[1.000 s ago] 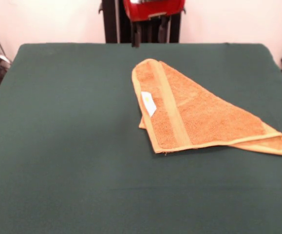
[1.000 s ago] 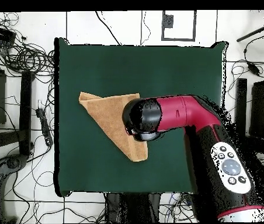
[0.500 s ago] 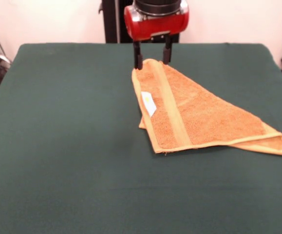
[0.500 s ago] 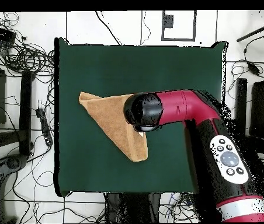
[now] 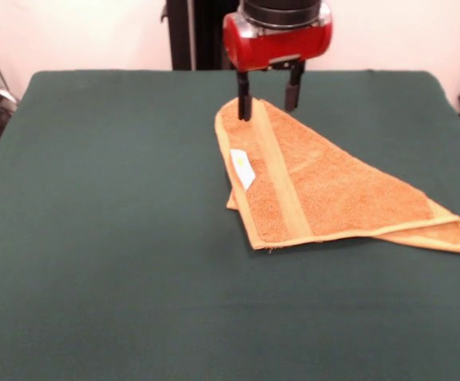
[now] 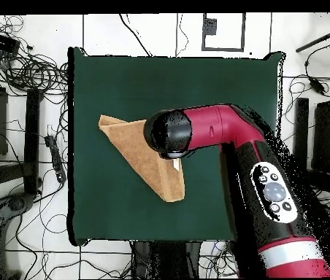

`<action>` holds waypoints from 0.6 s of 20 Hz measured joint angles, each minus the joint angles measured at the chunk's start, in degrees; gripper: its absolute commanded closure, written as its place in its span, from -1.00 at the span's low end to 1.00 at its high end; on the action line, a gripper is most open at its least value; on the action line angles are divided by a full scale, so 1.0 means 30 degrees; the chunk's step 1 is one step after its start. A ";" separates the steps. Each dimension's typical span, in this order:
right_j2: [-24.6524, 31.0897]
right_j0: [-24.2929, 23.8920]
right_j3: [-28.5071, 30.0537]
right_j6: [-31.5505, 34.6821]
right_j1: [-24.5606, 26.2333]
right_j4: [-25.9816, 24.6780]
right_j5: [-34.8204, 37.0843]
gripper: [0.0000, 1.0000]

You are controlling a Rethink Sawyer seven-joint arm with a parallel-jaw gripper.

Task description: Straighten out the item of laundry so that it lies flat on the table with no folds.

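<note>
We see the pincer [image 5: 268,101] spread wide over the folded towel [image 5: 325,186]; closing here, we risk pinching both layers below, dragging the fold along.

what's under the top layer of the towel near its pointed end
A second layer of the same towel shows, its hemmed edge peeking out below the top fold, on the green table. How far that layer reaches underneath is covered.
</note>
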 measured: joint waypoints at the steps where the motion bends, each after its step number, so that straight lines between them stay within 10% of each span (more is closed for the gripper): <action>1: 0.0000 0.0096 -0.0091 0.0000 0.0037 -0.0004 0.0000 -1.00; 12: 0.0003 0.0704 -0.1135 0.0000 0.0912 -0.0095 -0.0036 -1.00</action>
